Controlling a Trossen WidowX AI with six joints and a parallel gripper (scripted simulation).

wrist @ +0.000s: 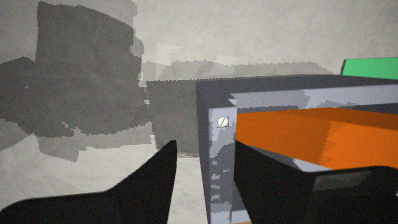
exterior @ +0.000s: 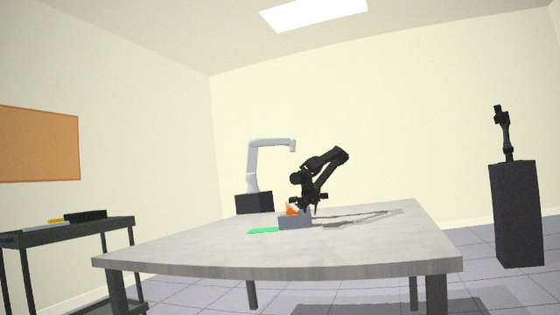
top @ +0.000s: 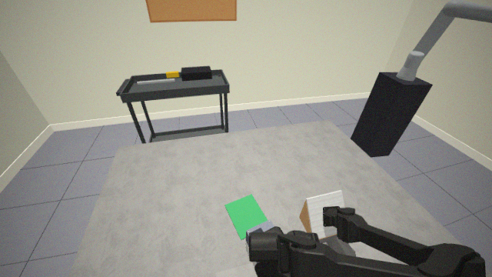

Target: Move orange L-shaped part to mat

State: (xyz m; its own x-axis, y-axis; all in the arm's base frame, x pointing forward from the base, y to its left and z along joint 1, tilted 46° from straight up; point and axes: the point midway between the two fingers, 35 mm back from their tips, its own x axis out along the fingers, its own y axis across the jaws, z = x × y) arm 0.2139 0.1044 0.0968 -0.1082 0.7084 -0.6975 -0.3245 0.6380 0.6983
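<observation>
The grey tray [top: 263, 226] [exterior: 295, 222] [wrist: 370, 95] stands beside the green mat [top: 246, 215] [exterior: 262, 230] [wrist: 372, 67]. The orange part [exterior: 291, 212] [wrist: 367, 145] is tilted in its pocket: its end toward the mat stands above the tray's rim, while its L-shaped end is low and mostly hidden behind a finger. My gripper [exterior: 309, 210] [wrist: 200, 143] is partly open with the tray's wall between its fingers. In the wrist view the right finger reaches down into the pocket over the L-shaped end, and the left finger is outside the tray's wall. Contact is hidden.
A wedge-shaped block [top: 327, 211] with a white ridged face and brown side stands close to the tray, near the arm. A dark cart [top: 177, 86] stands beyond the table. Another arm on a black pedestal [top: 388, 115] [exterior: 255, 202] stands off the table.
</observation>
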